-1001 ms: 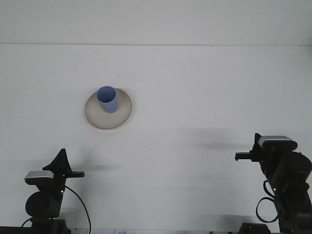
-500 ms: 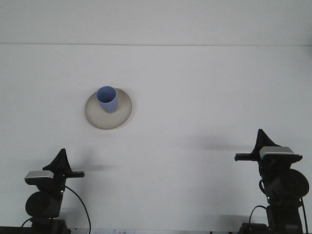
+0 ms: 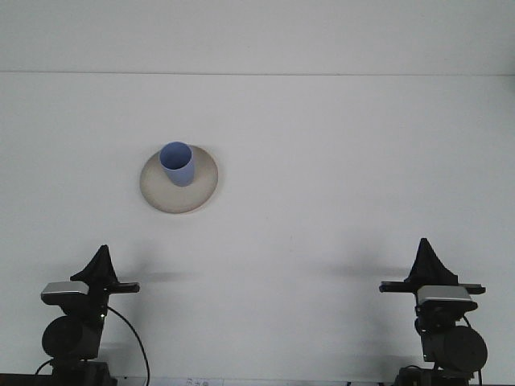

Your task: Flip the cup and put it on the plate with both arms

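Observation:
A blue cup (image 3: 177,163) stands upright, mouth up, on a round beige plate (image 3: 204,186) left of the table's middle. My left gripper (image 3: 101,260) sits at the near left edge, far in front of the plate, pointing level, forward over the table. My right gripper (image 3: 425,259) sits at the near right edge in the same level pose, far from the cup. Neither gripper holds anything.
The white table (image 3: 338,161) stretches back to a pale wall. Black cables (image 3: 133,338) hang by the left arm's base at the bottom edge.
The right arm has drawn back and down toward the near edge, its gripper turning to point level and forward. The left arm, cup and plate have not moved.

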Robot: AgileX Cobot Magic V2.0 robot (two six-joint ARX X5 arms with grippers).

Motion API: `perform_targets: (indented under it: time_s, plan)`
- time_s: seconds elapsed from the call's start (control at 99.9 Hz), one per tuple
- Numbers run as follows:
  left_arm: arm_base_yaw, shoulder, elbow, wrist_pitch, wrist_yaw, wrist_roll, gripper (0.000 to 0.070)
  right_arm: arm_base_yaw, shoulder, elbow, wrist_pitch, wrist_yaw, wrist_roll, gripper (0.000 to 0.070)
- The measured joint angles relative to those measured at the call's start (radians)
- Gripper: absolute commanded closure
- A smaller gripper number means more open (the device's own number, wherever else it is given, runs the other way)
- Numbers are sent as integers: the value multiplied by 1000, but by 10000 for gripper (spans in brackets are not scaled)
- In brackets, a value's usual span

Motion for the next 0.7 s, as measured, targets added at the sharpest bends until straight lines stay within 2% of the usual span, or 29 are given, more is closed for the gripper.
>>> perform_targets:
  time_s: [0.12, 0.7]
  plan:
    - [0, 0, 0, 0, 0, 0, 688, 0, -84, -51, 6, 0, 0, 700]
    - [0, 0, 0, 0, 0, 0, 688, 13, -79, -109, 2, 7, 0, 700]
